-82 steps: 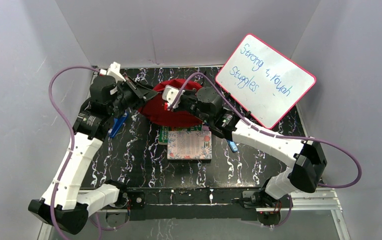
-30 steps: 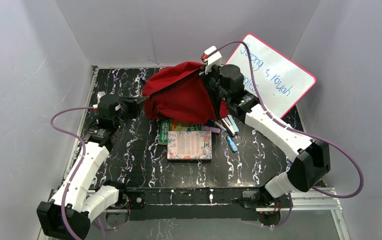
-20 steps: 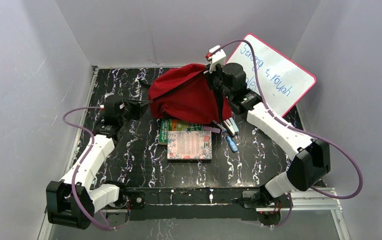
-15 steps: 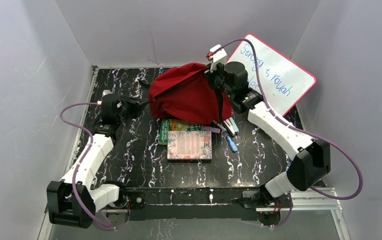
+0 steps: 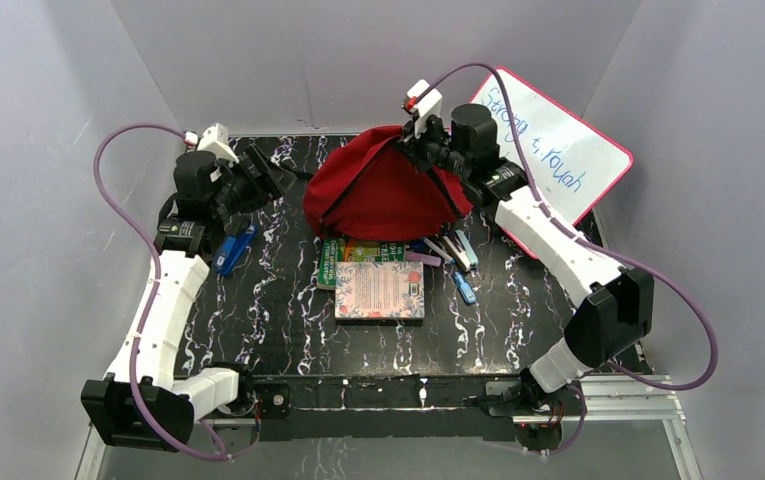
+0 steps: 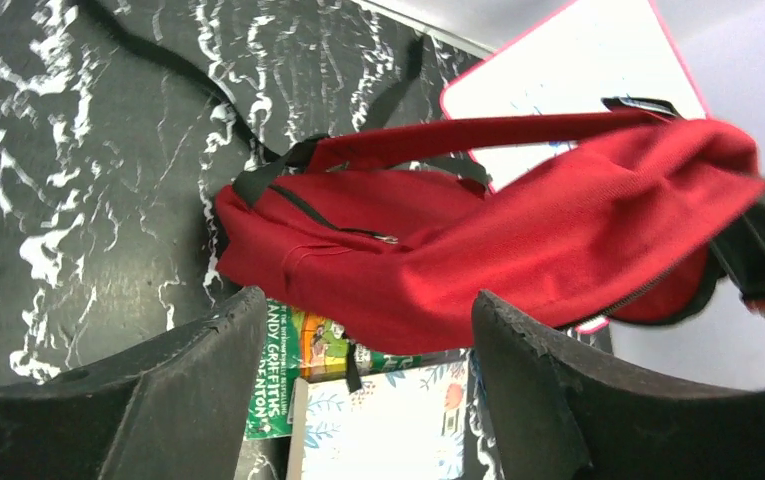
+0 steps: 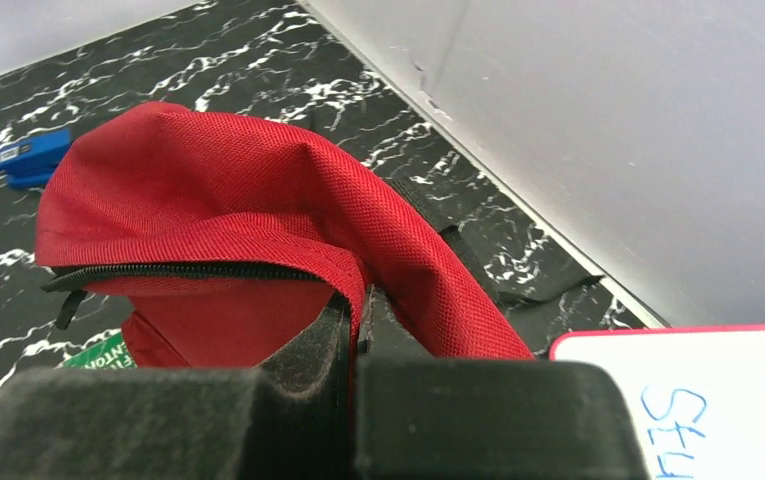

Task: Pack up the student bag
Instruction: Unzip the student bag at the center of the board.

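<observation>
Right claw (image 7: 350, 330) is clamped on the top edge of the red backpack (image 5: 378, 195), propping it up at the back of the tabletop (image 5: 258, 300), right behind the books (image 5: 378, 285). Left claw (image 6: 366, 310) is spread wide, grasping nothing.

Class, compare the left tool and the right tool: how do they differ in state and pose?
The left tool stands open and empty; the right tool is shut on the student bag. The left tool sits apart from the bag; the right tool holds its fabric up. Both face the bag.
</observation>
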Controlling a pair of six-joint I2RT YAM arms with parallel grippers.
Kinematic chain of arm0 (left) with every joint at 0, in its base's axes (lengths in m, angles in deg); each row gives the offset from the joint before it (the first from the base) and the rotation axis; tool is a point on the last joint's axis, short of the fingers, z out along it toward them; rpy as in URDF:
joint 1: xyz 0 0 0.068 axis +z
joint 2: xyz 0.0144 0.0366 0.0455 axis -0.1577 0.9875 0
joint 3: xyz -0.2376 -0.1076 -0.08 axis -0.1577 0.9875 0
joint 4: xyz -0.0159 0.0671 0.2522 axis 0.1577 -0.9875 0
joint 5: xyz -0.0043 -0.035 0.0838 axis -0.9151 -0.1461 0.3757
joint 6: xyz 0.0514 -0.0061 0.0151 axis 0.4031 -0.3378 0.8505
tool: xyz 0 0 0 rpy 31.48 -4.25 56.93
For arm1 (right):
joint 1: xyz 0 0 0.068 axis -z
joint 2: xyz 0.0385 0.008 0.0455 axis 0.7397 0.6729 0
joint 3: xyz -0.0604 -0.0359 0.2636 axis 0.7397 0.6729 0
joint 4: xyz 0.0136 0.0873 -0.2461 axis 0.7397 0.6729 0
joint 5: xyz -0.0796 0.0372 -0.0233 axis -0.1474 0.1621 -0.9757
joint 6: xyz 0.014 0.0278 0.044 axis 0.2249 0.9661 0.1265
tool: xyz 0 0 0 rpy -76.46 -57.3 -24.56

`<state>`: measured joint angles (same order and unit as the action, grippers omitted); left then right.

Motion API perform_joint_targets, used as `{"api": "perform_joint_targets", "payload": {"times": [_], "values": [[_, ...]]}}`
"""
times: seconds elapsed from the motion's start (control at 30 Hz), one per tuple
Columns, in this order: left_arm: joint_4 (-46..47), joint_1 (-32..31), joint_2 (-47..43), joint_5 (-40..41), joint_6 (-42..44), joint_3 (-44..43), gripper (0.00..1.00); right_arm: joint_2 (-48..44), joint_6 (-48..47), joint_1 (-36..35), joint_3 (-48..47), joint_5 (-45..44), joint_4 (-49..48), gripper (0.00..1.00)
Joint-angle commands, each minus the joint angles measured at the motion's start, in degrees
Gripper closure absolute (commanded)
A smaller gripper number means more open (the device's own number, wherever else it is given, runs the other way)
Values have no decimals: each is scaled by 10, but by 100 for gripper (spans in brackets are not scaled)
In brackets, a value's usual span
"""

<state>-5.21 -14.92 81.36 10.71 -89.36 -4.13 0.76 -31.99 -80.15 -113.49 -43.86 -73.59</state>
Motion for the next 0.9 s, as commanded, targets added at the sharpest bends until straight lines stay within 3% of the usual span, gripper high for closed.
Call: {"api": "perform_joint_targets", "payload": {"times": [0.0,0.13,0.23,0.6,0.87], "values": [[-28,-35,7,-98,144,-73,26,20,-9,-14,-49,66,23,100],[-57,-153,41,-15,230,-134,22,38,-9,-27,-69,72,43,100],[-75,-194,67,5,265,-164,23,42,-9,-31,-71,80,48,97],[-109,-248,156,56,372,-262,28,33,-11,-35,-52,100,47,97],[-104,-249,180,71,376,-286,43,24,-17,-34,-37,107,44,97]]}}
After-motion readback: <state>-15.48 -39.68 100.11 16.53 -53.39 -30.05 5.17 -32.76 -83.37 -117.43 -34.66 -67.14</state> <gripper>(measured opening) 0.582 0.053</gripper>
